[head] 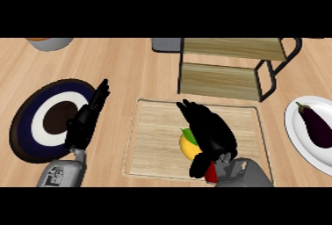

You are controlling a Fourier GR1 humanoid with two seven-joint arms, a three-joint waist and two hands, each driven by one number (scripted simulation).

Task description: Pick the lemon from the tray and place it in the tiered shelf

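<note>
Right hand (pixel 209 132) sits over the lemon (pixel 186 146) and hides most of it; only the left part of the yellow body and a bit of green at its top show. Thumb comes down below the lemon and the fingers reach past it toward the far edge, so the hand looks cupped over the fruit; can't tell if it's lifted off the wood. The lemon is on the tray (pixel 156 132), about centred left to right, toward the near edge. The tray's near right corner is covered by the right forearm. Left hand (pixel 88 118) is released, fingers straight and pointing away, lying over the right rim of the dark plate (pixel 39 121) and hiding that part of it. The shelf (pixel 224 66) stands beyond the tray's far edge, toward the counter's far right; two wooden tiers show, black frame on the right side, top tier cut by the upper edge. White plate (pixel 298 140) at the counter's right edge is cut off; it carries an eggplant (pixel 316 125). Bowl (pixel 48 42) at the far left corner is mostly cut off. A grey thing (pixel 166 44) left of the shelf is partly hidden, can't identify. Count: one lemon, one tray, one shelf, two plates, one eggplant, one bowl, two hands.
</note>
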